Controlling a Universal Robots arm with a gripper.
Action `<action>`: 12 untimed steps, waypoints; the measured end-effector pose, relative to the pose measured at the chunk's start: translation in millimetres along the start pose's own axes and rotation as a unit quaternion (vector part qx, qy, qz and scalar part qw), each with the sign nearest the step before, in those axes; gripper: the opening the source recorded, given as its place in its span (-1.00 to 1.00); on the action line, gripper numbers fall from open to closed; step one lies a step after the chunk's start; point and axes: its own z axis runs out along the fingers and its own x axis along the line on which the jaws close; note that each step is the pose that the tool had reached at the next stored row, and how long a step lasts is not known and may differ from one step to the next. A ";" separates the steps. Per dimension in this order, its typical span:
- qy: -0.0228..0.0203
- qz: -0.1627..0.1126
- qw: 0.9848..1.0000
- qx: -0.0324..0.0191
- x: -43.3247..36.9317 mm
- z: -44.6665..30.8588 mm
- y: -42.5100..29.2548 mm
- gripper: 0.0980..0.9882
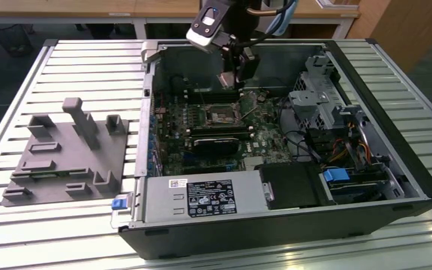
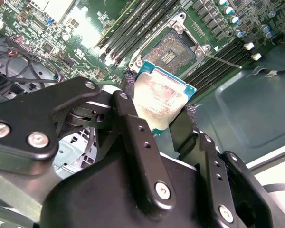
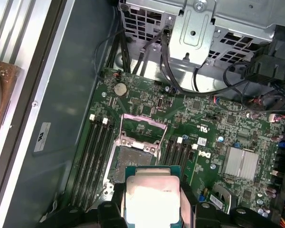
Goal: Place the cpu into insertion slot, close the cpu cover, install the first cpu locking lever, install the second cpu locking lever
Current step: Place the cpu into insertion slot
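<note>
CPU (image 2: 164, 99) sits clamped by its edges btw the gripper (image 2: 157, 108) fingers (image 2: 128, 102), metal top up, held above the motherboard, not yet seated. Insertion slot (image 3: 133, 161) lies just past it in both wrist views, dark centre exposed. CPU cover (image 3: 145, 118) is flipped open on the slot's side away from the gripper. Black memory slots (image 3: 92, 152) flank the socket. All inside an open PC case (image 1: 396, 140) lying on the slatted desk (image 1: 88, 67). Grey fixture (image 1: 66, 154) is on the exterior view's left.
</note>
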 end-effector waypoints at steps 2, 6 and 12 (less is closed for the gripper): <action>0.000 0.002 1.000 0.000 0.1 1.6 -0.2 0.00; -0.002 0.018 1.000 0.000 0.7 6.1 -1.2 0.00; -0.005 0.054 0.999 -0.001 1.6 16.0 -1.9 0.00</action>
